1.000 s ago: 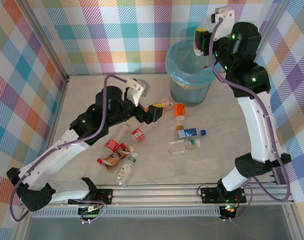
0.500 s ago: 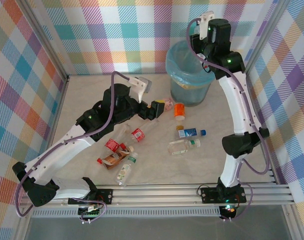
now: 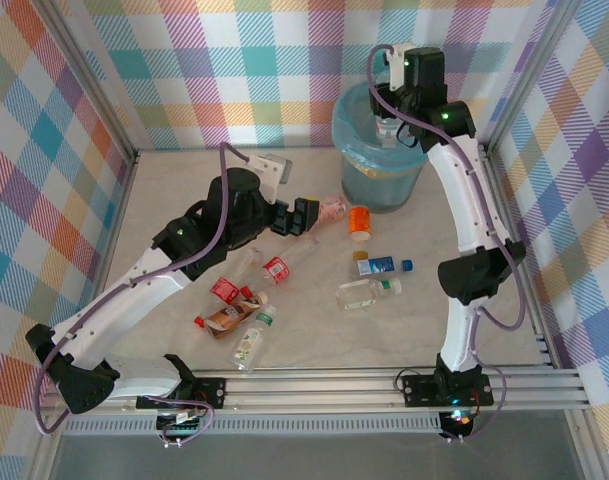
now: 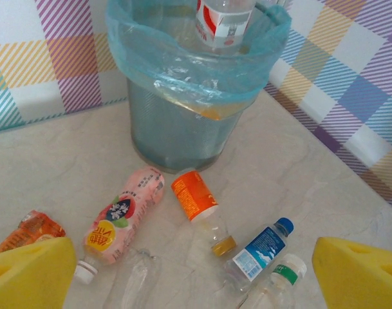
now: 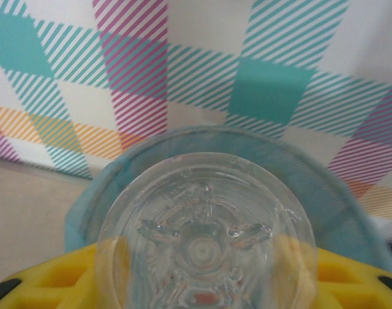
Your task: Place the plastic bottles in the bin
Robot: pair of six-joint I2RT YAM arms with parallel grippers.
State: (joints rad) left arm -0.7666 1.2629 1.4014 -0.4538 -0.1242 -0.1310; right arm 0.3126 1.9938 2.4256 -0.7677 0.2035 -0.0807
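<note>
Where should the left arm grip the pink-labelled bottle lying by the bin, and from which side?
Probably across the labelled mid-body of the pink-labelled bottle, coming down from above with jaws straddling its width. It lies flat on its side, and the orange-labelled bottle beside it lies apart.

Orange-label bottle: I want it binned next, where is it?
Top view, right of centre: the orange-label bottle lies at the foot of the bin, the pink bottle to its left.

Bright, even, diffuse light; shadows on the table [image 3: 164, 185] are faint and soft. Top view sharp. Right wrist: bottle [image 5: 202, 238] very close, base soft-focus with small glints. Left wrist: yellow pads [image 4: 31, 273] blurred at the bottom corners, with mild sheen on the bin liner [image 4: 183, 58].
</note>
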